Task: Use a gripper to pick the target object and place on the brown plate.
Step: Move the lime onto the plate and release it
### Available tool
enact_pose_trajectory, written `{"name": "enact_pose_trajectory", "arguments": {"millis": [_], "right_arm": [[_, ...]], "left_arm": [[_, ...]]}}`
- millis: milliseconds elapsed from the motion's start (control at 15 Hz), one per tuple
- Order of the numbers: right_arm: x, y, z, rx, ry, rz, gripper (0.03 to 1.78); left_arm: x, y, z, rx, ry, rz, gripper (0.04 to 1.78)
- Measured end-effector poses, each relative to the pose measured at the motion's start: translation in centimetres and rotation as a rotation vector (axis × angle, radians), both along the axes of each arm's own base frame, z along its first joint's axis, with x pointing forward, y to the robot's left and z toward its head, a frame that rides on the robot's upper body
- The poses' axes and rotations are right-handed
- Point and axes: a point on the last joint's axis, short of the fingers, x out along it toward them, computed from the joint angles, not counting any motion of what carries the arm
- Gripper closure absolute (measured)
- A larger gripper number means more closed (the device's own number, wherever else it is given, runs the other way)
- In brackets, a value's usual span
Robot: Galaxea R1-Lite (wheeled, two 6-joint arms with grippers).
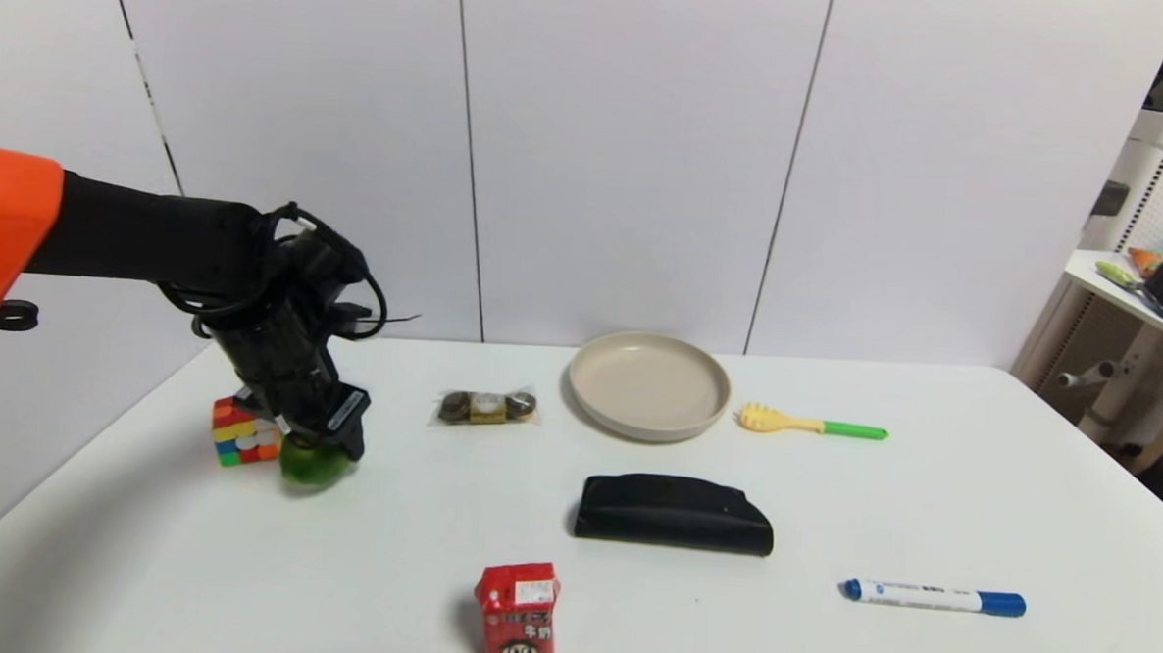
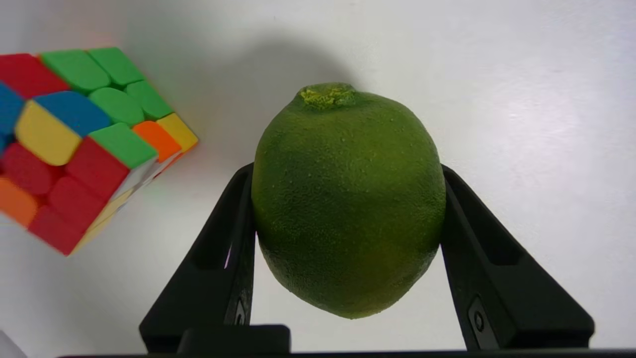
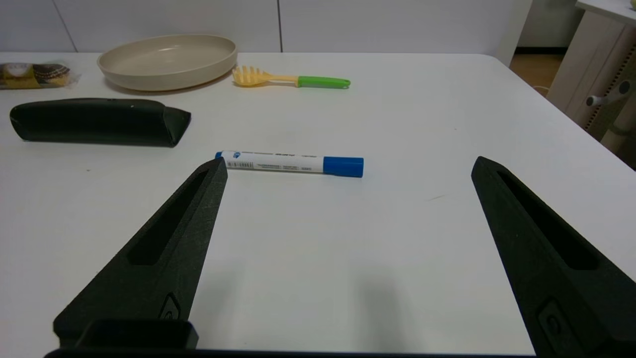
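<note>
Left wrist view: left gripper [image 2: 348, 219] clamped on green fruit [image 2: 348, 199], long axis along the fingers (stem end outward).

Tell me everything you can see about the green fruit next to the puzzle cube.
The small oval green fruit has pebbly, matte, citrus-like skin, darker in patches, with a paler yellow-green stem scar at one end. It sits between the two black fingers of the left gripper, which press against both its sides. It is at the white table's left side, close beside the multicoloured puzzle cube but apart from it. Whether it is on the table or lifted, I cannot tell.
</note>
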Motion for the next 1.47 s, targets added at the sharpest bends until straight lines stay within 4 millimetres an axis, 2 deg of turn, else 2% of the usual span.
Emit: {"name": "enact_pose_trajectory", "arguments": {"millis": [200,400,533,800,1067,1200,1467], "right_arm": [[0.0,0.0,0.0,0.000,0.000,0.000,0.11],[0.0,0.0,0.0,0.000,0.000,0.000,0.11],[0.0,0.0,0.0,0.000,0.000,0.001,0.11],[0.0,0.0,0.0,0.000,0.000,0.000,0.11],[0.0,0.0,0.0,0.000,0.000,0.000,0.11],[0.0,0.0,0.0,0.000,0.000,0.000,0.11],[0.0,0.0,0.0,0.000,0.000,0.000,0.11]], "left_arm": [[-0.7,-1.3,2.5,-0.036,-0.111,-0.043,0.76],[-1.3,-3.9,5.0,-0.160,-0.256,-0.157,0.76],[-1.2,-6.0,5.8,-0.205,-0.347,-0.224,0.76],[1.4,-11.1,6.5,-0.282,-0.539,-0.326,0.76],[4.6,-16.5,4.0,-0.369,-0.633,-0.422,0.77],[6.0,-18.9,1.9,-0.405,-0.665,-0.462,0.77],[7.8,-22.2,-2.5,-0.448,-0.739,-0.500,0.77]]}}
